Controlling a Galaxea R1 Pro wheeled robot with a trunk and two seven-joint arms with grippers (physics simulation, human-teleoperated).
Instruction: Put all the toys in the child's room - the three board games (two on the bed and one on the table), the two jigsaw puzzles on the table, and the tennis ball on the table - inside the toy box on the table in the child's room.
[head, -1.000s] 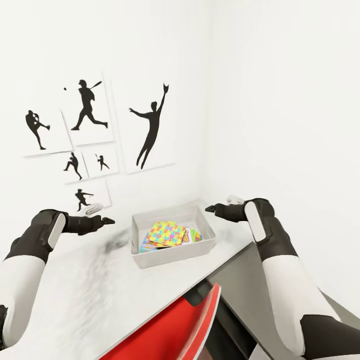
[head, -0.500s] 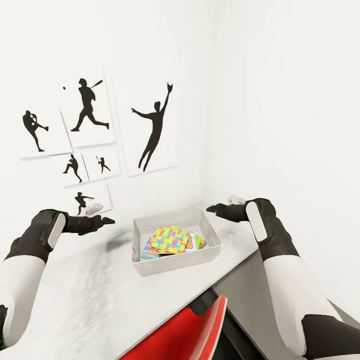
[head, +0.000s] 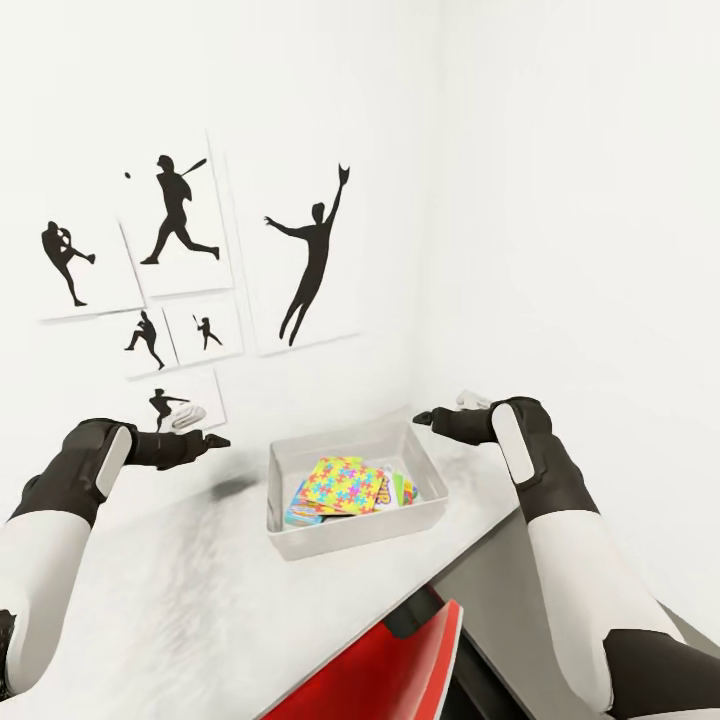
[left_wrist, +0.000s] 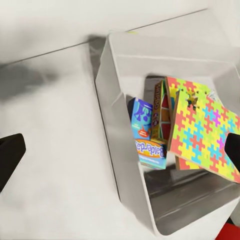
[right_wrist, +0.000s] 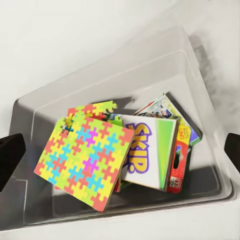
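At the bench's far corner: toy box (head: 352, 528)
Inside: puzzles (right_wrist: 85, 157), board games (right_wrist: 147, 152)
Ball: cannot tell
Left hand (head: 200, 440): released, empty
Right hand (head: 432, 418): released, empty

One toy box (head: 355, 535), six wall pictures (head: 300, 255), two end effectors (head: 215, 440).

Bright toys showing against pale grey

The jigsaw puzzle (right_wrist: 85, 155) is showing yellow, green, blue and pink interlocking pieces inside the pale grey toy box (head: 350, 535).
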